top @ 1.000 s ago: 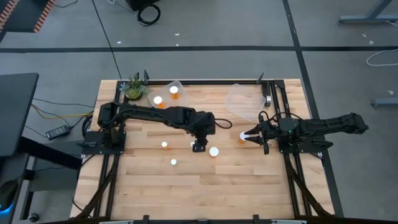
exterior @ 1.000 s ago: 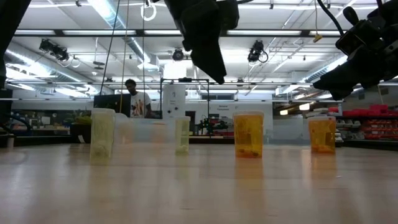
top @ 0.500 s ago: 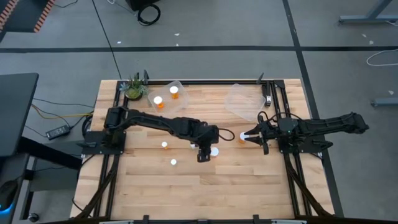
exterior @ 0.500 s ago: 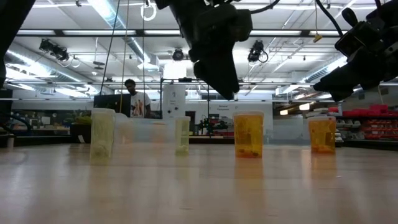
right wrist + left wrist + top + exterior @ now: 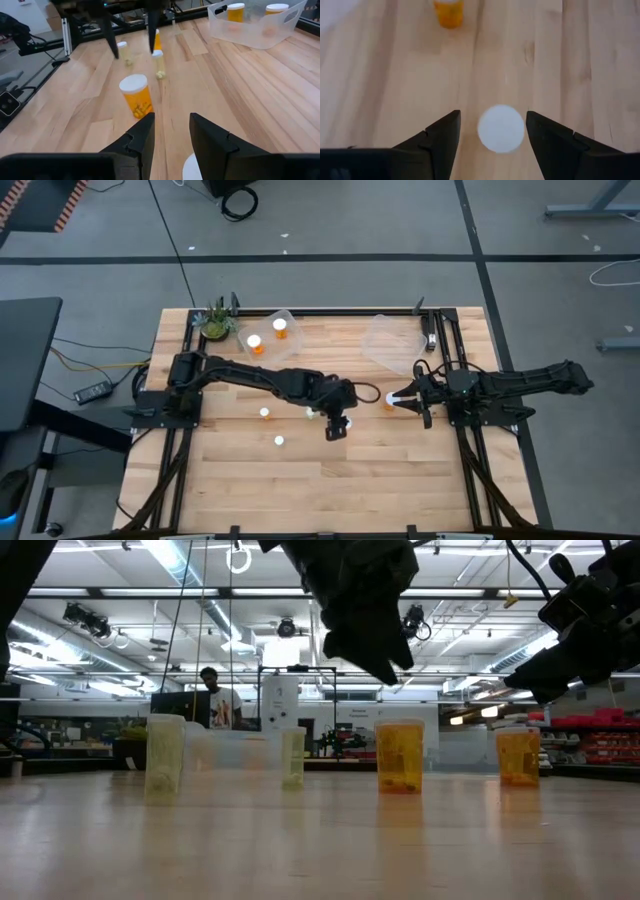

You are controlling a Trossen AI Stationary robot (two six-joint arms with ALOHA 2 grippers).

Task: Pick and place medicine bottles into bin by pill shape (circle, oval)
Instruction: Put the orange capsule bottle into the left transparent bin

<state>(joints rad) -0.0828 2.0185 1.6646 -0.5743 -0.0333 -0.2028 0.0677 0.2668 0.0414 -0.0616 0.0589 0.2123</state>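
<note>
An orange medicine bottle [image 5: 400, 755] with a round white cap [image 5: 501, 128] stands upright on the table. My left gripper [image 5: 495, 132] hangs above it, open and slanting down, one finger [image 5: 442, 135] on each side of the cap without touching it. In the high view my left gripper [image 5: 337, 426] covers this bottle. Another orange bottle [image 5: 389, 398] stands just below the fingertips of my right gripper [image 5: 402, 396], which waits at the table's right, partly open and holding nothing. Three smaller bottles [image 5: 264, 413] [image 5: 279, 441] [image 5: 310, 413] stand further left.
A clear bin [image 5: 268, 330] at the far left holds two orange bottles [image 5: 254, 341]. A second clear bin [image 5: 392, 343] sits at the far right. A small potted plant [image 5: 214, 323] stands at the far left corner. Black rails run along both table sides.
My left gripper has moved toward the table's right and near edges and sunk a little, rolling about its own axis. It now stands over the white-capped bottle, which the high view showed uncovered a second ago. No bottle has moved.
</note>
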